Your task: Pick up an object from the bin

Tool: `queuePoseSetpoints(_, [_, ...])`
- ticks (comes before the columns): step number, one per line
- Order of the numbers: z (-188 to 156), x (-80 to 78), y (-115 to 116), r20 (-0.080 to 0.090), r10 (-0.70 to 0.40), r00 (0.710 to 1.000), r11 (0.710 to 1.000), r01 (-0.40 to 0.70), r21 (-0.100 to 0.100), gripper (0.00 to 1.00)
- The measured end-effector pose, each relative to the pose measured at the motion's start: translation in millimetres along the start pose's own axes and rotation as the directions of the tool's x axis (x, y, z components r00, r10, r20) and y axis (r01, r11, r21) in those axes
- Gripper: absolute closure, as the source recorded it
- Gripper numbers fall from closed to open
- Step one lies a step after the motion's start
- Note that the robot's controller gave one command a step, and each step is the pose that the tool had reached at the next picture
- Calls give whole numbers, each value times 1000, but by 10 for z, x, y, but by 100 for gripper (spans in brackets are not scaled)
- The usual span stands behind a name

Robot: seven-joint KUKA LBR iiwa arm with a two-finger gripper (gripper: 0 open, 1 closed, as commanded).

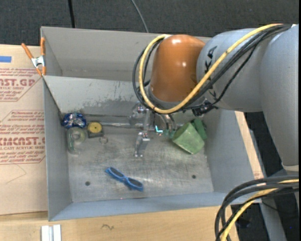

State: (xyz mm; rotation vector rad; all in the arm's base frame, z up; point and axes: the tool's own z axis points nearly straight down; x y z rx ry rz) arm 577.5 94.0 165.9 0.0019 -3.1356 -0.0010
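tool (142,134): down inside the grey metal bin (55,185), close over the bare floor near the middle, beneath the orange wrist cover (174,67) of the arm (261,69) that reaches in from the right. wide or narrow: cannot tell from this angle.

nearest to the tool: a pale green block (189,138), soft-looking and roughly wedge-shaped, lying just to the right of it on the bin floor, its upper edge tucked under the arm and the looped cables (143,79). touching the tool or just clear of it: cannot tell.

on the left side of the bin, well apart from the tool: a crumpled blue and white wrapper (72,119) near the left wall; just below it a small clear cup (76,139), seemingly upright; just right of these two a small round yellow piece (94,129) with a dark centre.

toward the front of the bin, left of centre: a blue looped thing (124,178), shaped like small scissor handles or toy glasses, lying flat on the floor, apart from the rest and from the tool.
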Motion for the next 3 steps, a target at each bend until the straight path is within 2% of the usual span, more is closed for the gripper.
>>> queuePoseSetpoints(1, [863,758,112,-4,-167,986,986,167,0,0])
queuePoseSetpoints(2, [808,714,112,7,-165,986,986,165,0,100])
queuePoseSetpoints(3, [-840,261,31,17,-319,948,948,319,4,100])
